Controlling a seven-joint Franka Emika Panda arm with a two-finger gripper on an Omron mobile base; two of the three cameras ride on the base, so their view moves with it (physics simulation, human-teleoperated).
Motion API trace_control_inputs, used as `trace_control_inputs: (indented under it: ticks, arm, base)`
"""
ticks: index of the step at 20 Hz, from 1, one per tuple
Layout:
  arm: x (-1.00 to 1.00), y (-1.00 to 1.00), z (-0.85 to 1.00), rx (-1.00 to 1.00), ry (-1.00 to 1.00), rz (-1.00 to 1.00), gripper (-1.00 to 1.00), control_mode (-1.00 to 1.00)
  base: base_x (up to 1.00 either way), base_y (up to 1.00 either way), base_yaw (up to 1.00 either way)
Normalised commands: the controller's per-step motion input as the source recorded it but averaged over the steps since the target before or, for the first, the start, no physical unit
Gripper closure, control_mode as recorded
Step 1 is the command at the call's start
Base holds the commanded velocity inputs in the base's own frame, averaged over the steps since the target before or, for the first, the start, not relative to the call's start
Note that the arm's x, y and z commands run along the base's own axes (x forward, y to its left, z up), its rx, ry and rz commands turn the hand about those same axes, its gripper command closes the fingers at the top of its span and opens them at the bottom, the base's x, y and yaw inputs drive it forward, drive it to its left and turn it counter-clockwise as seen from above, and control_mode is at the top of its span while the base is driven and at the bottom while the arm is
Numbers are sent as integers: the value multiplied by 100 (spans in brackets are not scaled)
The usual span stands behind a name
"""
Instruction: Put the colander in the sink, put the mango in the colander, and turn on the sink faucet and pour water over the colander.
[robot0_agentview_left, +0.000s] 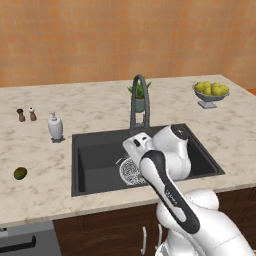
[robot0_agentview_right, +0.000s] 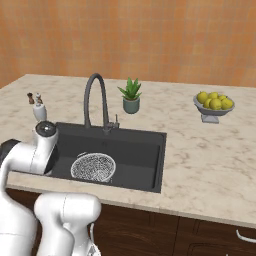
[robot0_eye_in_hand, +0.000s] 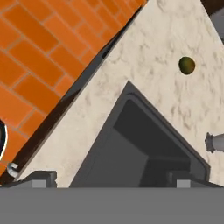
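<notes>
— Where is the colander (robot0_agentview_right: 93, 167) found?
— It is seen lying on the floor of the sink (robot0_agentview_right: 145, 150), toward the front, upright with its mesh open to above. In the left base view the colander (robot0_agentview_left: 129, 171) is partly hidden behind the white arm.

— And the mango (robot0_agentview_left: 20, 173)?
— It is left on the counter (robot0_agentview_left: 90, 107), well to the left of the sink (robot0_agentview_left: 95, 155) and near the counter's front edge. In the hand view the mango (robot0_eye_in_hand: 187, 65) is shown as a small green oval on the pale stone, apart from the sink's corner (robot0_eye_in_hand: 131, 131).

— How are the jaws set?
— They are held wide apart, and nothing is gripped between them. The two dark fingertips (robot0_eye_in_hand: 43, 178) are seen at the bottom of the hand view, with the gripper (robot0_eye_in_hand: 113, 180) aimed over the sink's corner.

— What is noted of the faucet (robot0_agentview_right: 95, 100)?
— It is stood behind the sink, its arched spout reaching over the basin. No water is seen running.

— What else is placed on the counter?
— A white soap bottle (robot0_agentview_left: 55, 127) is set just left of the sink, two small shakers (robot0_agentview_left: 26, 114) farther back, a potted plant (robot0_agentview_right: 131, 96) behind the faucet, and a bowl of yellow-green fruit (robot0_agentview_right: 214, 104) far right.
</notes>
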Motion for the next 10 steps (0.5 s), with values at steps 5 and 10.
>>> trace_control_inputs:
  ticks: [5,10]
  arm:
    - [29,92,10,4,0,-19,-100,-100]
    - [28,71,21,0,6,-39,-100,-100]
  base:
    - [0,0,0]
    - [0,0,0]
